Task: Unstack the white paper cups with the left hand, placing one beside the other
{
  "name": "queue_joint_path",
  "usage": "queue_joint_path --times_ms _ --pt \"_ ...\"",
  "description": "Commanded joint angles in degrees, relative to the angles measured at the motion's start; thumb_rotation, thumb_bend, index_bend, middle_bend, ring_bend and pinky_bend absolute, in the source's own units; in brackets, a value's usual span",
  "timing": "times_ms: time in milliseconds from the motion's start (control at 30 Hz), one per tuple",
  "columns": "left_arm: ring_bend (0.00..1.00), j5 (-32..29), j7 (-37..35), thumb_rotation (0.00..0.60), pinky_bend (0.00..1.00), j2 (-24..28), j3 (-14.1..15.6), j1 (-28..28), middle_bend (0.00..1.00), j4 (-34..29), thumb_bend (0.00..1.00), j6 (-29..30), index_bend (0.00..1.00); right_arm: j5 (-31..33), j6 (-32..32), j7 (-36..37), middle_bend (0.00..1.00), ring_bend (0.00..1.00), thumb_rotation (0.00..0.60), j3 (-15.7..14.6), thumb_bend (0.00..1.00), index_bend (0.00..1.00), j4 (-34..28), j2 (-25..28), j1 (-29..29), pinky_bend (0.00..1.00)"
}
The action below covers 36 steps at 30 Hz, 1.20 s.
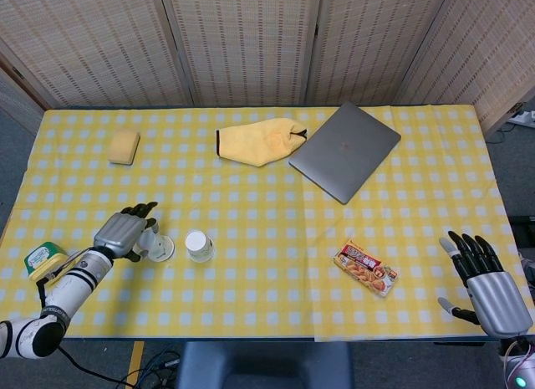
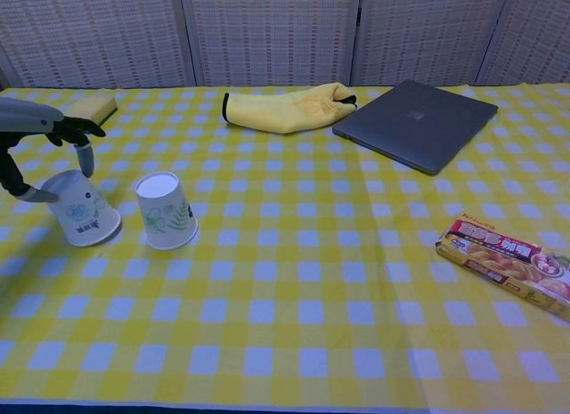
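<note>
Silver-backed robot hand [image 1: 124, 232], black fingers, white black-banded forearm [image 1: 68, 284]

I see a yellow and white checked cloth table cover [image 1: 251, 263] that looks soft and matt. The two white paper cups [image 2: 166, 209] [image 2: 80, 207] look thin and dull, with small green and blue prints on them. My left hand [image 1: 122, 233] has a smooth silver metal-looking shell and dark fingers. The flat grey laptop [image 1: 344, 151] looks like smooth matt metal. The yellow cloth [image 1: 259, 143] looks fuzzy. The yellow sponge block [image 1: 124, 146] looks rough. The snack box [image 2: 503, 263] looks shiny.
</note>
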Motion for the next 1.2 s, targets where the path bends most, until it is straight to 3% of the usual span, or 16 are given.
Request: queue_joint_path --times_ms 33,300,433,600,733,833,967,1067,1200 --pt "0.0 0.6 -0.7 0.6 0.17 -0.6 -0.1 0.4 0.0 0.8 0.35 -0.3 0.37 0.0 0.0 -0.2 0.0 0.0 0.6 0.0 0.12 0.0 -0.1 -0.1 0.0 0.0" --pt "0.0 2.9 -2.1 0.6 0.17 2.3 -1.1 1.6 0.0 -3.1 0.35 1.0 0.14 -0.7 1.1 0.0 0.0 0.0 0.6 -0.2 0.12 0.0 -0.1 0.0 -0.5 0.0" --pt "0.0 4.0 -0.7 0.6 0.16 6.5 -1.5 2.5 0.0 -9.7 0.35 4.2 0.12 -1.2 1.7 0.7 0.0 0.0 0.6 -0.3 0.12 0.0 0.2 0.2 -0.6 0.0" --pt "0.0 9.3 1.0 0.6 0.16 13.8 -0.6 7.2 0.0 -20.8 0.35 12.9 0.09 -2.3 2.6 2.0 0.0 0.0 0.6 -0.6 0.12 0.0 0.7 0.6 -0.8 0.0" --pt "0.0 19.3 -2.5 0.6 0.17 17.2 2.0 15.2 0.0 -25.4 0.33 22.0 0.02 -2.6 2.9 2.9 0.0 0.0 0.6 -0.9 0.12 0.0 1.0 0.9 -0.9 0.0" --pt "0.0 28.9 -7.3 0.6 0.16 17.3 5.0 22.5 0.0 -24.0 0.32 29.0 0.0 -2.7 2.6 3.4 0.0 0.0 0.6 -1.1 0.12 0.0 1.0 1.0 -0.9 0.0" --pt "0.0 39.1 -12.2 0.6 0.16 14.1 8.1 31.8 0.0 -16.6 0.32 39.5 0.0 -2.5 1.8 2.7 0.0 0.0 0.6 -1.1 0.12 0.0 0.7 0.8 -0.6 0.0" --pt "0.0 41.1 -15.0 0.6 0.16 10.0 7.7 37.4 0.0 -9.6 0.32 47.0 0.0 -3.0 1.5 1.4 0.0 0.0 0.6 -1.4 0.12 0.0 0.4 0.4 -0.6 0.0" --pt "0.0 39.6 -17.8 0.6 0.16 5.1 6.3 42.1 0.0 -1.7 0.32 51.6 0.0 -3.5 1.2 -0.5 0.0 0.0 0.6 -1.6 0.12 0.0 0.1 -0.3 -0.6 0.0"
